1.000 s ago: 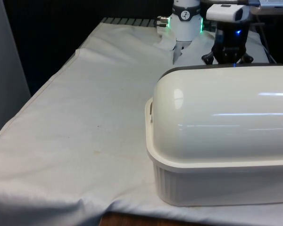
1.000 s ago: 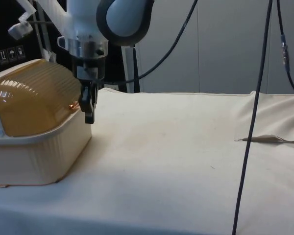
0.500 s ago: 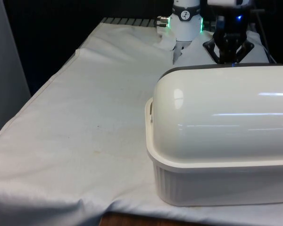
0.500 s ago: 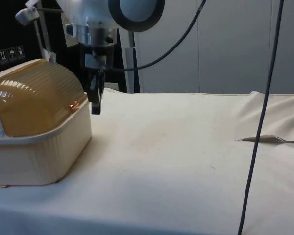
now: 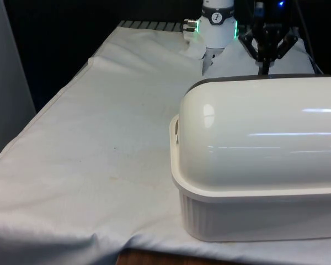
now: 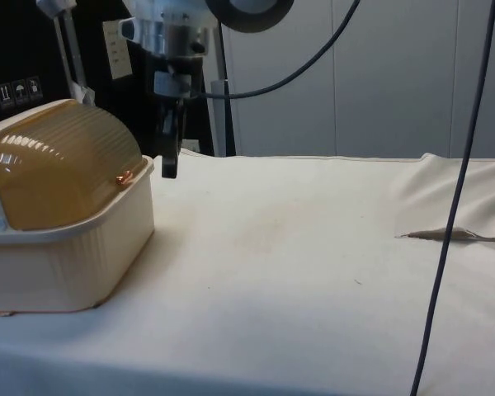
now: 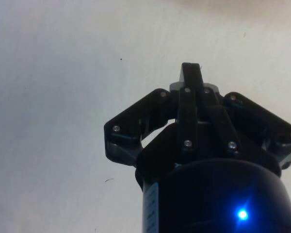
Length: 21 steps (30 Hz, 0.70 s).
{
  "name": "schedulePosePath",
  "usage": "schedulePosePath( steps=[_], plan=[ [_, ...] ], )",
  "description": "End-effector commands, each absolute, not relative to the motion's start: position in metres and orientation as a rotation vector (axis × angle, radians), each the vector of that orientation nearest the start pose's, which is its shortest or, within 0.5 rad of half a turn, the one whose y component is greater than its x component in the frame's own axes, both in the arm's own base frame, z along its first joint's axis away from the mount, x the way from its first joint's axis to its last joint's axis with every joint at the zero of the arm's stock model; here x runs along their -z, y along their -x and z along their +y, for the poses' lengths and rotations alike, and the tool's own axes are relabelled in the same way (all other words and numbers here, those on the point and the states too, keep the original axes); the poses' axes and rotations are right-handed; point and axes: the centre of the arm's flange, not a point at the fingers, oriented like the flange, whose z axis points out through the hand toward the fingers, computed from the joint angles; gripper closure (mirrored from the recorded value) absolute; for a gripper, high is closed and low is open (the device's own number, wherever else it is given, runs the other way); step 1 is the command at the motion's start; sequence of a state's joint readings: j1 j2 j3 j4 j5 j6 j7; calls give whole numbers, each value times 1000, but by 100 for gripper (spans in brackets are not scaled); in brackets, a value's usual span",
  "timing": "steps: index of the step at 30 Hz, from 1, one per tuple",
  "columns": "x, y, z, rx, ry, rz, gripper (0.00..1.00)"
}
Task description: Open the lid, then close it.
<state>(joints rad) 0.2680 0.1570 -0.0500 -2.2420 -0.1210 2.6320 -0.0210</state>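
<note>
- Lid (image 6: 62, 161) sits down on the box (image 6: 74, 256), fully closed. From the pictures alone I can't tell whether the open-then-close cycle is finished or hasn't started; closed lid fits both.
- My judgement: if it's done, nothing is left but to clear off. If not, both steps remain: lift the lid by its front edge, then lower it again.
- My gripper (image 6: 170, 161) hangs in the air just past the box's front edge, tips about level with the rim where the lid meets the base. Not touching lid or box in the side view.
- Fingers (image 7: 190, 77) are pressed together, no gap between them, nothing held.
- In the front view my gripper (image 5: 263, 67) pokes up behind the lid's (image 5: 259, 132) top, on the far side of the box (image 5: 254, 215).
- Small copper-coloured handle (image 6: 124, 176) on the lid's front lip is the nearest grab point, just beside my tips and slightly lower.
- Under the fingers: bare cloth (image 7: 63, 97).
</note>
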Motion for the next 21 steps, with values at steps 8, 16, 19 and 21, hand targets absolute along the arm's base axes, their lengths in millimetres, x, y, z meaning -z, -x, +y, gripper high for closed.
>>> schedulePosePath(
  steps=[8,16,19,21],
  plan=[
    [-323,-548,125,409,3127,-536,65],
    [-323,-548,125,412,3126,-535,26],
    [-323,-548,125,406,3126,-535,12],
    [-323,-548,125,394,3125,-537,0]
  ],
)
